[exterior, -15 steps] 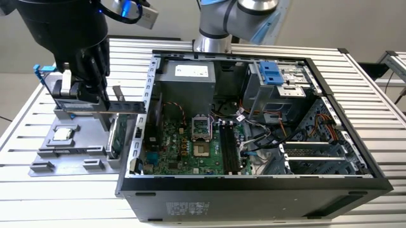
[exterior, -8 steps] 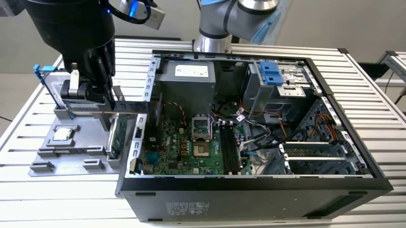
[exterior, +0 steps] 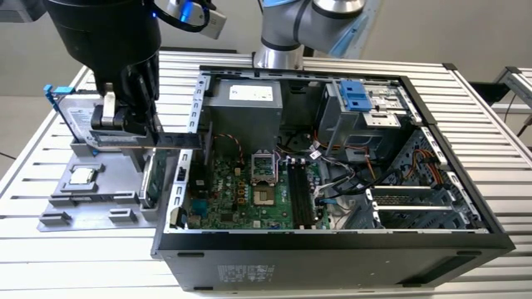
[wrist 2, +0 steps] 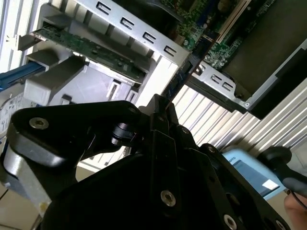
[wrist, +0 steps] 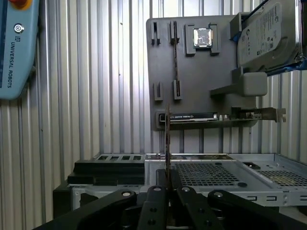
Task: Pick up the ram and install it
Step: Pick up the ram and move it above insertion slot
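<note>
ram (exterior: 179, 141): likely light, stiff, thin, fragile; best gripped on flat faces, off the contacts
end effector (wrist: 167, 178): clamped on ram, near computer case (exterior: 332, 249)

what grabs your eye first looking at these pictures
The open computer case sits in the middle of the exterior view, with its green motherboard bare inside. At that view's left the ram hangs level beside the case wall, above the grey parts tray. In the first wrist view the pincer is shut on the ram, seen edge-on.
</note>
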